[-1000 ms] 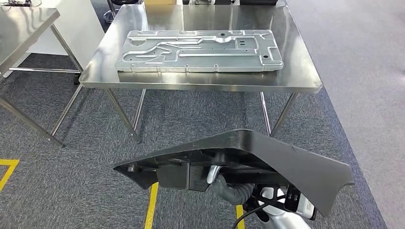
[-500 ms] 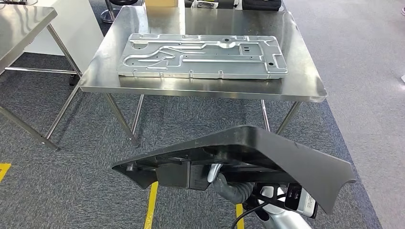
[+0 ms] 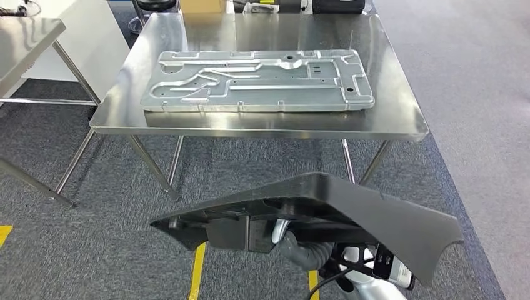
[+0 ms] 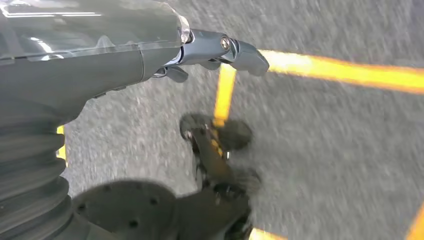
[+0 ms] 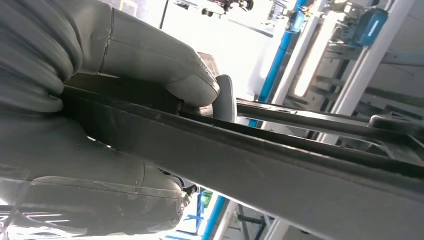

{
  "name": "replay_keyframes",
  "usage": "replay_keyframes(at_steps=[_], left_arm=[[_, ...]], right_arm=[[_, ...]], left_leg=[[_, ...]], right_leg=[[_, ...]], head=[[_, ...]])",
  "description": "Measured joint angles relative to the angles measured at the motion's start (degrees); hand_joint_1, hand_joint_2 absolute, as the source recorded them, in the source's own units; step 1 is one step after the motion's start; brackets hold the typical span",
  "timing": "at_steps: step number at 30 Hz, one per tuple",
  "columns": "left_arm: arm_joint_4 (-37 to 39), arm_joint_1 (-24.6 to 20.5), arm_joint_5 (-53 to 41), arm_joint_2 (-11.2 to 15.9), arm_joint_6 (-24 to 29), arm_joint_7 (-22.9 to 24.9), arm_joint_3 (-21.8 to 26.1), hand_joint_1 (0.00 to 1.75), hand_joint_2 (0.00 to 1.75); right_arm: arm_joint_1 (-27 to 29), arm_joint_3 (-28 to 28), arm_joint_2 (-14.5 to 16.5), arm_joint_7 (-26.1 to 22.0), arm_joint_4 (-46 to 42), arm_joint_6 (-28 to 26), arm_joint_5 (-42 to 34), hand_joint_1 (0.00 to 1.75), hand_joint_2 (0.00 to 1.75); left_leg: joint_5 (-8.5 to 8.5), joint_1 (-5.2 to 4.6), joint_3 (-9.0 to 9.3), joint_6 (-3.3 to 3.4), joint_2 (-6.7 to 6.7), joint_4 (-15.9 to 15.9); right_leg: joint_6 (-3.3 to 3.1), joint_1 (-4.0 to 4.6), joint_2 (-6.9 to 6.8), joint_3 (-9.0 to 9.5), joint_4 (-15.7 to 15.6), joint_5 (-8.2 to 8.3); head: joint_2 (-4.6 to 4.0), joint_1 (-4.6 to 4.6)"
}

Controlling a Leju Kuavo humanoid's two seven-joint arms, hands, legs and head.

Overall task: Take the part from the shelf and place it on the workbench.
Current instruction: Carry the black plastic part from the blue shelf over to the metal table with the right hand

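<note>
Head view has the big picture: a wide black plastic part with a curved, wing-like shape (image 3: 350, 215) sits low in front of the robot, over the grey carpet (image 3: 112, 244) and short of the near edge of the shiny steel table (image 3: 400, 106). So it's not on the table, it's well apart from it. A flat silver stamped metal panel (image 3: 256, 81) lies across the middle of that table, long side parallel to the near edge. A second steel table (image 3: 25, 31) pokes in at the far left, cut off by the frame.

From up there the right hand (image 3: 300, 247) is mostly hidden under the part; you just get a grey ribbed cuff and some cabling. Right wrist view fills that in: the right hand (image 5: 125, 100) grips the black part (image 5: 300, 165), thick grey thumb on one face of its edge and the rest of the hand on the other face, so the fingers are clamped on it. Most of the fingers are behind the part, though. The background there is blown-out bright, with blue pipes I can't make much of.

Left wrist view shows the left hand (image 4: 150, 55) hanging over the carpet with yellow floor tape (image 4: 340, 70) beyond it. Its dark fingers (image 4: 235, 50) reach out straight with nothing in them, as far as I can see. It's blurry.
</note>
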Motion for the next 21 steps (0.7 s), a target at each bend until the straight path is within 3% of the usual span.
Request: replay_keyframes(at_steps=[2,3,4,5,7,9,13,15,19,21], left_arm=[[0.00,0.04,-0.01,0.03,-0.01,-0.01,-0.01,0.00,1.75],[0.00,0.14,-0.01,0.04,0.01,-0.01,-0.01,0.00,1.75],[0.00,0.24,-0.01,0.06,0.01,-0.01,0.00,0.00,1.75],[0.00,0.31,-0.01,0.07,0.01,0.00,0.01,0.00,1.75],[0.00,0.38,-0.01,0.14,0.01,-0.01,0.01,0.00,1.75],[0.00,0.33,-0.01,0.25,0.02,-0.01,0.01,0.00,1.75],[0.00,0.32,0.01,0.29,0.01,0.03,0.01,0.00,1.75],[0.00,0.24,0.02,0.29,0.01,0.02,0.01,0.00,1.75],[0.00,0.13,0.05,0.31,0.01,0.02,0.01,0.00,1.75],[0.00,0.20,0.08,0.31,0.01,0.01,0.02,0.00,1.75]], right_arm=[[0.02,-0.01,0.12,0.00,-0.06,0.10,0.02,1.75,1.75],[0.03,-0.01,0.14,0.00,-0.05,0.14,0.03,1.75,1.75],[0.04,-0.01,0.14,0.00,-0.03,0.17,0.03,1.75,1.75],[0.03,-0.01,0.15,0.00,-0.02,0.19,0.03,1.75,1.75],[-0.03,-0.01,0.20,0.00,-0.01,0.19,0.04,1.75,1.75],[-0.14,-0.01,0.30,0.00,0.04,0.19,0.04,1.75,1.75],[-0.30,-0.01,0.40,0.00,0.18,0.50,-0.66,1.75,1.75],[-0.37,-0.01,0.40,-0.01,0.20,0.73,-1.18,1.75,1.75],[-0.18,-0.01,0.37,0.00,0.34,1.08,-1.63,1.75,1.75],[0.07,-0.01,0.37,0.00,0.40,1.42,-1.69,1.75,1.75]], left_leg=[[-2.83,0.02,-4.52,-0.32,-0.01,7.29],[-3.64,0.02,-6.69,-0.41,0.00,10.03],[-3.43,0.02,-8.06,-0.44,0.00,10.99],[-2.00,0.02,-8.40,-0.38,0.00,9.80],[3.54,0.00,-6.66,-0.06,0.03,2.55],[6.77,-0.28,-4.94,0.42,0.06,-3.26],[6.83,-0.37,-3.78,1.75,0.03,-4.84],[6.46,-0.20,-2.80,2.32,0.11,-5.23],[5.20,-0.27,-1.52,2.75,0.46,-5.38],[4.24,-0.31,-0.28,2.68,0.60,-5.37]], right_leg=[[-0.35,0.08,-0.02,0.74,-0.01,-0.70],[-0.37,0.12,0.06,1.12,-0.01,-1.09],[-0.35,0.15,0.17,1.59,0.00,-1.50],[-0.27,0.15,0.28,2.21,0.00,-1.97],[0.02,0.14,0.36,3.68,-0.02,-3.08],[0.57,0.22,0.38,4.60,-0.02,-4.08],[1.98,0.33,0.44,5.17,0.71,-4.59],[2.52,0.20,0.30,3.31,4.35,-5.73],[3.02,-0.02,0.22,-4.60,15.70,-10.17],[2.96,-0.02,0.19,-6.50,15.94,-9.08]], head=[[0.00,0.00],[0.00,-0.01],[0.00,-0.01],[0.00,-0.01],[0.00,0.00],[0.00,0.01],[0.00,0.00],[0.00,0.01],[0.00,0.01],[0.00,0.01]])
